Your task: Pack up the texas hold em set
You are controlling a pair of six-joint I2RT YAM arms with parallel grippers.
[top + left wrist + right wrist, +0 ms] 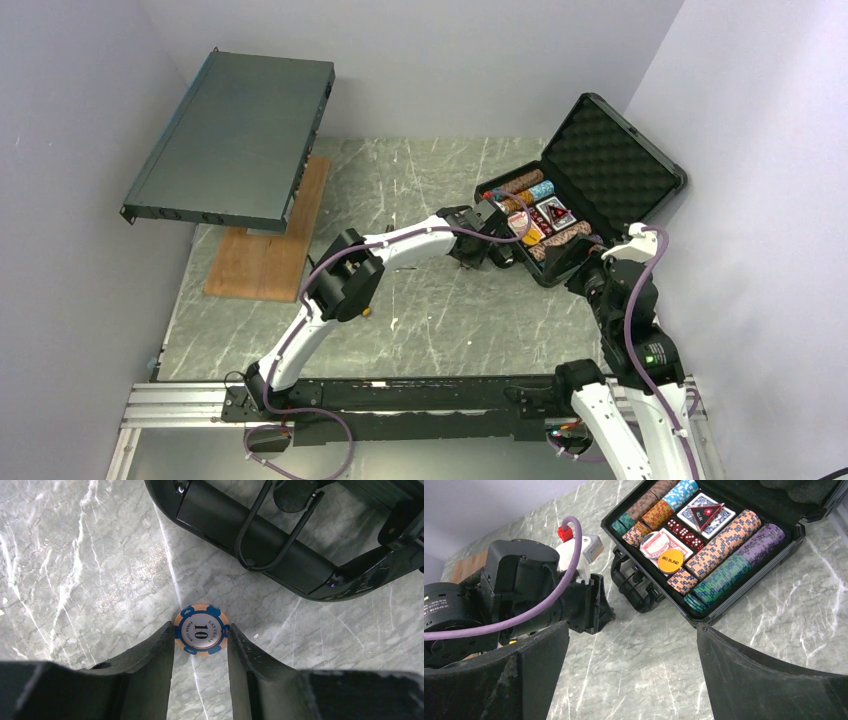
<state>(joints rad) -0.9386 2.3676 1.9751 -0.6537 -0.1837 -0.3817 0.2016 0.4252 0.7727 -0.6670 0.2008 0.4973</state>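
The case (pixel 612 160) lies open in the worktop's far right corner with chip rows (pixel 724 540), decks (pixel 701 512) and dice (pixel 684 532) in its foam, though the right arm covers its near corner in the top view. The left gripper (pixel 201 636) is closed on a lone "10" chip (pixel 201 629), face up just beside the case's handle (pixel 272 535); whether it rests on the worktop is unclear, and from above the wrist hides it. The right gripper (pixel 633 630) hangs near the case's front, fingers wide apart.
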